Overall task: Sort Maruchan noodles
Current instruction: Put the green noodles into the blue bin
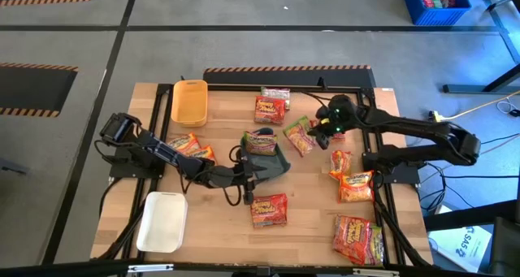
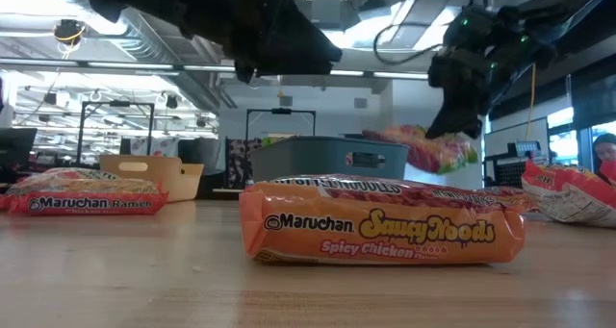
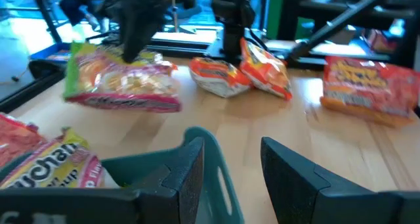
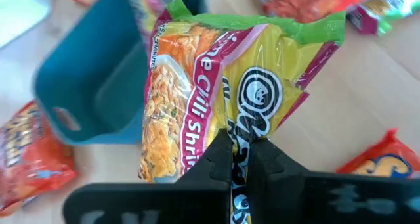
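While pinched in right gripper (image 4: pixel 239 148), green-edged Lime Chili Shrimp packet (image 4: pixel 216 86) hangs clear of wooden table (image 1: pixel 317 216), near middle, beside blue-grey tray (image 1: pixel 272 159). Left gripper (image 3: pixel 230 161): fingers partly apart, in the air above tray. Other Maruchan packets (image 1: pixel 357 186) scattered toward right edge. Yellow tray (image 1: pixel 188 102) at far edge, white tray (image 1: pixel 162 222) at near left corner. Only low view shows workshop ceiling lights, "Saucy Noods Spicy Chicken" packet (image 2: pixel 380 232) lettering.

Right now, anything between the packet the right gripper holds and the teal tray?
Nothing: in the right wrist view, the green-edged packet, pinched by the right gripper, overlaps the edge of the teal tray.
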